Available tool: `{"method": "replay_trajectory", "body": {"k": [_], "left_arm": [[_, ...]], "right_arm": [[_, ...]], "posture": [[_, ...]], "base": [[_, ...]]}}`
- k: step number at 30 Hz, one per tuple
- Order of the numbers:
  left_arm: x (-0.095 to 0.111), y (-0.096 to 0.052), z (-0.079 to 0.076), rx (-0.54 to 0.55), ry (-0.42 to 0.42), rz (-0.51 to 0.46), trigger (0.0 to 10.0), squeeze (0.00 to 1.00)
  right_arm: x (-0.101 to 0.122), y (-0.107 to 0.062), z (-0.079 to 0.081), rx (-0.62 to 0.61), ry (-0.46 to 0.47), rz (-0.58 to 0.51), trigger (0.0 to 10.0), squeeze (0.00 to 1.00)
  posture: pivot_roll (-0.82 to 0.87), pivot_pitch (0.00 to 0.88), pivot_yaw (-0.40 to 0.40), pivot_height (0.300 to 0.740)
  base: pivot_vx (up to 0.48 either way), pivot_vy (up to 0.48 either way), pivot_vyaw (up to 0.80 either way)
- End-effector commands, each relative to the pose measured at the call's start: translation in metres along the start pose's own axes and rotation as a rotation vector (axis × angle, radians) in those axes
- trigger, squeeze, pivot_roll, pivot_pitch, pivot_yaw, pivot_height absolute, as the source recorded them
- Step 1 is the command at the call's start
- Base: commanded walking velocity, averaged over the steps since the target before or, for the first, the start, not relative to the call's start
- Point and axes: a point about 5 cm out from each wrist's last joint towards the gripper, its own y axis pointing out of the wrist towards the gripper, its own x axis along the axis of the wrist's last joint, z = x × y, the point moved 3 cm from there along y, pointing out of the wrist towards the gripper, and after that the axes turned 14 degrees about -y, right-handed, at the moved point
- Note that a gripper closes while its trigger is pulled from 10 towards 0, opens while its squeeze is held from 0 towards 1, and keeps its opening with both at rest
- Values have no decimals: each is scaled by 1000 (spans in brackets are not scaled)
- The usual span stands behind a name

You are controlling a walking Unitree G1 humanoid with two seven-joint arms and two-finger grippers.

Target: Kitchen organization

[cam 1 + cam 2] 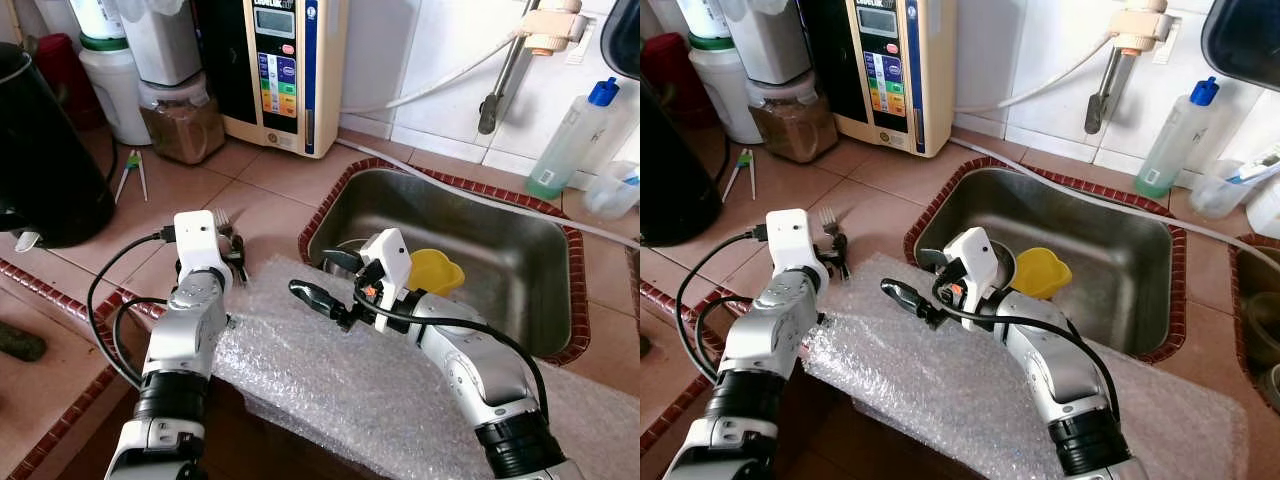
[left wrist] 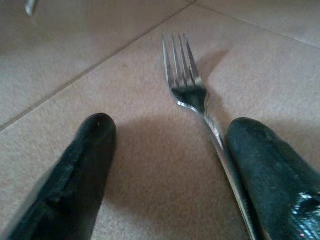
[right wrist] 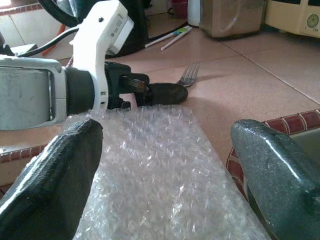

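Bubble wrap [image 1: 350,385] nearest the lens, spread over the front edge of the tiled counter [image 1: 260,170], both silver arms reaching out across it. Kitchen tidy-up, and by the look of it the step in hand was picking up the fork [image 2: 192,92].

Biggest risk, at a guess: fork lying flat on hard tile, thin handle, so easy to skid away or pinch badly when the fingers close. Handle sat right against one finger [image 2: 272,165] instead of centred in the gap, so a squeeze could have pushed it sideways rather than caught it. Also a fair chance of snagging the wrap's edge, just beside the left gripper [image 1: 232,250].

Left gripper itself: down at the counter just past the wrap's back corner, fingers spread well apart, fork handle running between them with tines pointing away toward the wall. Nothing gripped, just that one finger touching or nearly touching the handle; hard to tell which.

Right gripper [image 1: 325,280]: hovering over the wrap near the corner of the steel sink [image 1: 520,290], fingers wide apart, holding nothing, pointed across at the left one. Yellow cup-ish thing [image 1: 436,270] sitting in the sink behind it. Brown-filled jar [image 1: 182,120] and a tall appliance [image 1: 285,70] well back by the wall.
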Motion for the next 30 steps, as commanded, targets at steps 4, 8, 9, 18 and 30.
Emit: {"method": "replay_trajectory", "body": {"k": [4,8,9,18,30], "left_arm": [[-6,7,-3,0,-12,44,10000,565],[-8,13,-10,-2,-4,62,10000,0],[-8,14,-14,-12,7,68,10000,0],[-31,16,-24,-53,26,162,0,0],[-35,18,-20,-44,26,172,0,0]], "right_arm": [[3,0,2,14,-7,-7,10000,945],[3,1,3,18,-8,-4,10000,945],[3,0,4,19,-10,-2,10000,945],[1,-1,4,17,-18,10,10000,941],[1,0,5,33,-22,13,10000,945]], "posture": [[-29,44,4,740],[-33,42,7,740],[-34,41,8,740],[-43,38,13,740],[-36,36,10,740]], "base": [[0,0,0],[0,0,0],[0,0,0],[0,0,0],[0,0,0]]}}
